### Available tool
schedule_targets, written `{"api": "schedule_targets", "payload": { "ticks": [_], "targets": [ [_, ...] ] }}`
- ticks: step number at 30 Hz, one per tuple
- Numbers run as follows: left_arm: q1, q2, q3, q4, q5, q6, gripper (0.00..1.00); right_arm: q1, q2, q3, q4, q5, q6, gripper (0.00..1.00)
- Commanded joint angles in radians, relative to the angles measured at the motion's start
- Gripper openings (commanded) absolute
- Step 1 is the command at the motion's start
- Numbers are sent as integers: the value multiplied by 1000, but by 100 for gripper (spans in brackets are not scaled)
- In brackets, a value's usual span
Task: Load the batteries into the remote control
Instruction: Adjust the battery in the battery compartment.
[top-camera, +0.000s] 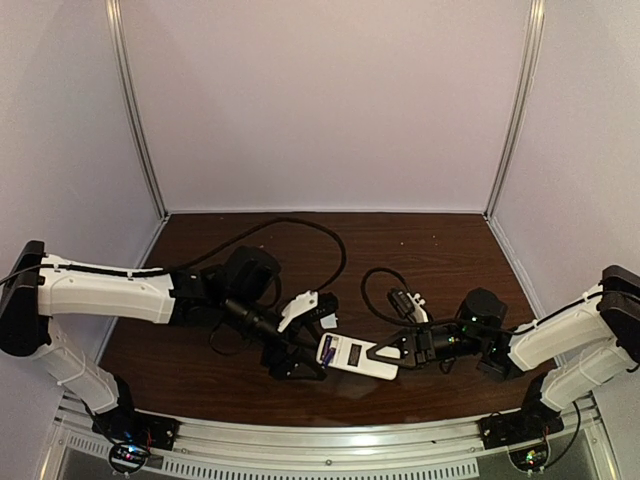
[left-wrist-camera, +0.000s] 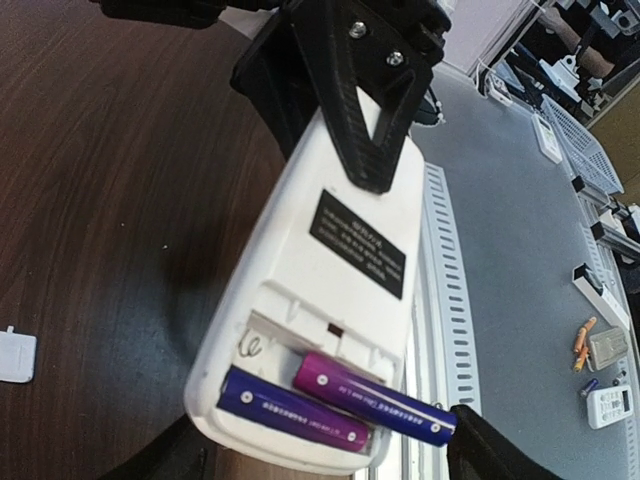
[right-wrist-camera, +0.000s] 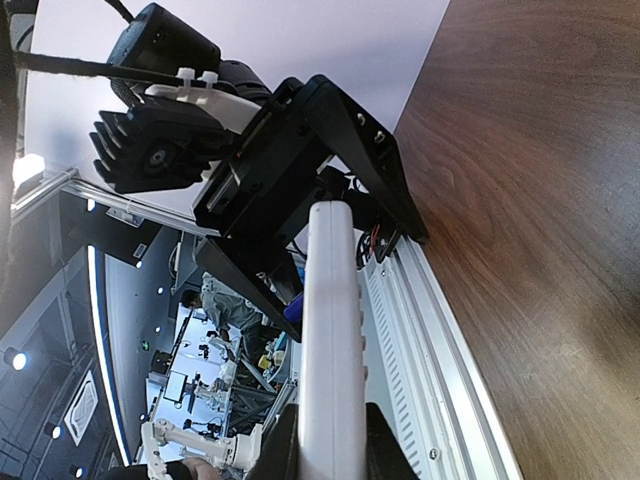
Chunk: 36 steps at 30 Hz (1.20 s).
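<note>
Along the near edge of the table (top-camera: 180, 378), starting from the left corner, the left arm (top-camera: 100, 290) reaches in toward the middle. The left gripper (top-camera: 310, 345) sits at the left end of the remote control (top-camera: 355, 357) with its jaws apart, one finger on each side of that end and clamped on nothing.

The remote is held above the table close to the near edge, about midway along it, with its plain white back facing up. A dark label (left-wrist-camera: 360, 243) shows on the back, and the battery bay is uncovered. Both batteries (top-camera: 326, 348) are at that bay. The seated battery (left-wrist-camera: 290, 408) lies flat in the slot nearest the remote's end. The tilted battery (left-wrist-camera: 375, 398) rests aslant, with one end in the bay and the other jutting past the remote's side toward the metal rail (top-camera: 330, 440). That outer end reaches the rail-side finger (left-wrist-camera: 490, 450), but I cannot tell whether it touches or stops just short.

A small white piece (left-wrist-camera: 15, 355) lies flat on the wood, on the side away from the rail and apart from the remote.

Further right, the right gripper (top-camera: 398, 352) is clamped on the remote's other end, with the handset edge-on between its fingers. The right arm (top-camera: 560, 335) runs back toward the near right corner.
</note>
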Motion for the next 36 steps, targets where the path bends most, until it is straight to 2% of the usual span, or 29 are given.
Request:
{"api": "schedule_targets", "payload": {
  "ticks": [1, 3, 8, 18, 19, 22, 24, 30, 36],
  "targets": [
    [7, 16, 34, 46, 26, -12, 80, 8, 6, 20, 44, -13, -7, 0],
    [9, 22, 39, 45, 22, -16, 80, 8, 6, 20, 47, -15, -4, 0],
    [25, 49, 54, 46, 46, -28, 70, 11, 7, 20, 52, -18, -5, 0],
    [37, 90, 73, 57, 59, -44, 59, 17, 8, 23, 58, -21, -1, 0],
    [37, 94, 75, 55, 59, -44, 60, 18, 9, 23, 58, -22, -2, 0],
    [36, 93, 73, 39, 70, -33, 73, 18, 8, 23, 60, -23, 0, 0],
    [38, 75, 62, 35, 70, -23, 79, 17, 7, 22, 64, -23, 2, 0],
    [36, -12, 25, 26, 54, 19, 86, 17, 4, 19, 61, -22, 2, 0],
    [36, -36, 18, 25, 70, 37, 95, 17, 13, 23, 58, -28, 0, 0]
  ]
}}
